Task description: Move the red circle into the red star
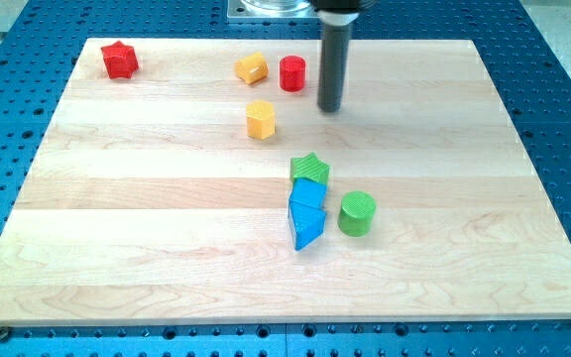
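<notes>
Tip (329, 107) sits just right of red circle (292, 74) — lined up to shove it left toward red star (119, 60); no jaws here.

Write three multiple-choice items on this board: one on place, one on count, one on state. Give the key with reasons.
1. Where is my tip relative to the red circle block?
A. the view's right
B. the view's left
C. resting on top of it

2. How many yellow blocks lie on the wooden board?
A. one
B. two
C. four

3. The red circle block and the red star block are:
A. touching
B. stacked
C. far apart

Key: 1 A, the tip stands just right of the circle. 2 B, one yellow block beside the circle and another yellow block below. 3 C, the star sits near the top left corner.
</notes>
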